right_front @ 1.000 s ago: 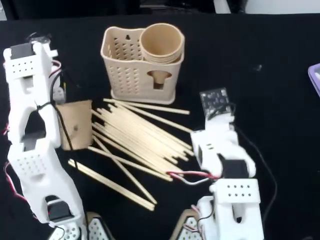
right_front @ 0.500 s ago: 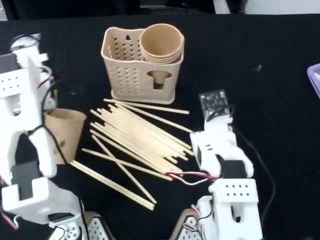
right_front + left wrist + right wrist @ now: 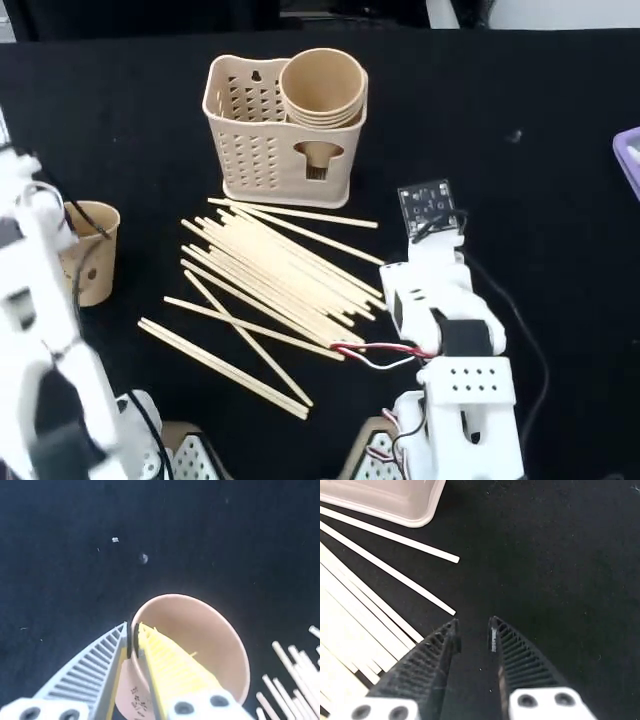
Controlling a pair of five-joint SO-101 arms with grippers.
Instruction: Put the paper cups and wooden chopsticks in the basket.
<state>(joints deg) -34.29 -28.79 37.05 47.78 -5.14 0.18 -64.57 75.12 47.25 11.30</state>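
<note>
Covering the whole high view, a black-clothed table (image 3: 570,300) carries everything. The white plastic left arm (image 3: 45,390) runs up the left edge of the frame from the lower left corner. The white plastic right arm (image 3: 450,340) stands at lower middle-right, its wrist pointing toward the centre. A loose fan of pale wooden chopsticks (image 3: 270,280) lies flat across the centre, the sticks mostly parallel and slanting from upper left to lower right, with a few crossed strays at lower left. Just above them, at top centre, the beige perforated plastic basket (image 3: 250,140) stands upright, and its right-hand compartment holds a nested stack of tan paper cups (image 3: 322,85), mouths up. A single tan paper cup (image 3: 92,255) is mouth up at the left middle of the frame, well apart from the basket and left of the chopsticks; whether it rests on the cloth cannot be told. The left gripper (image 3: 132,627) is closed on this cup's rim, yellow finger inside the mouth, grey finger outside, the wall pinched between them. The right gripper (image 3: 472,624) has its black fingers a narrow gap apart with nothing between them, above bare cloth just beside the chopstick ends
</note>
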